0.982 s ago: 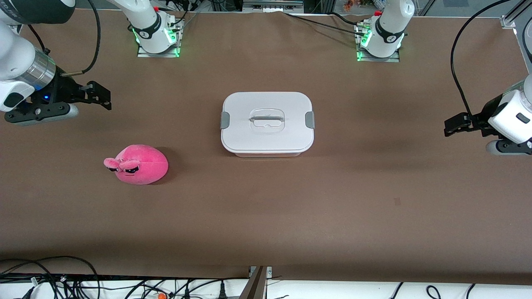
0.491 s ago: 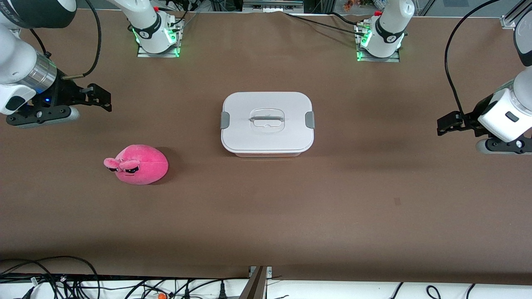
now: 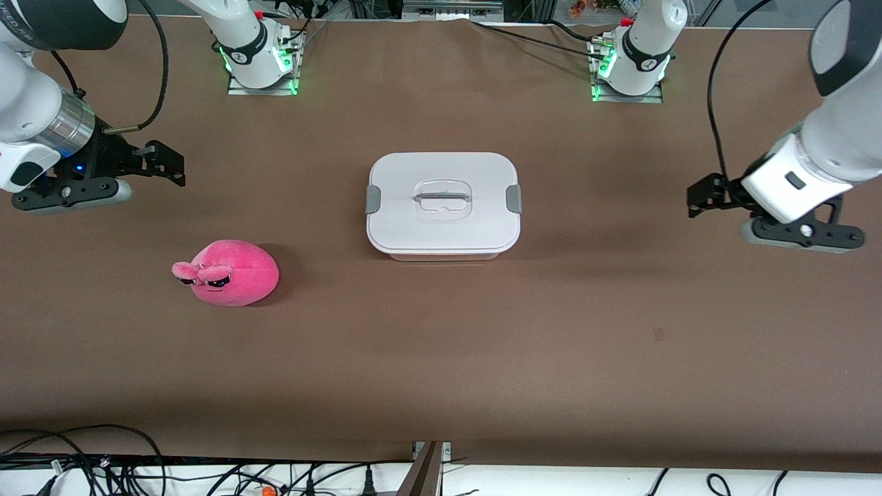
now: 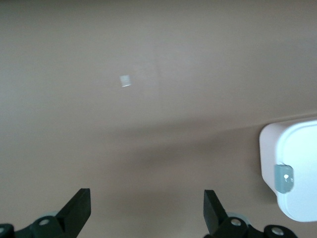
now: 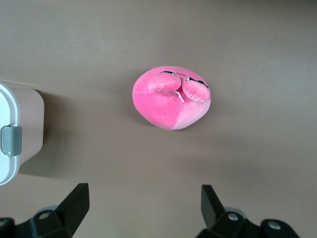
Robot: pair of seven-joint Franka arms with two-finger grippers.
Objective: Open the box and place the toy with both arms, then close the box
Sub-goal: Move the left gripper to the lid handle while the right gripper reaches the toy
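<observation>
The box [image 3: 443, 207] stands in the middle of the table with its white lid on, grey clips at both ends and a clear handle on top. The pink plush toy [image 3: 227, 273] lies on the table toward the right arm's end, nearer the front camera than the box. My right gripper [image 3: 169, 165] is open and empty over bare table near the toy; its wrist view shows the toy [image 5: 172, 97] and a corner of the box [image 5: 19, 134]. My left gripper [image 3: 699, 196] is open and empty over bare table beside the box; the box's end shows in its wrist view [image 4: 294, 171].
The brown table [image 3: 441, 358] stretches wide around the box and toy. The two arm bases [image 3: 258, 58] [image 3: 630, 65] stand at the table's edge farthest from the front camera. Cables hang along the nearest edge [image 3: 103, 468].
My left gripper has moved toward the box, from the table's end inward. My right gripper has stayed almost still.
</observation>
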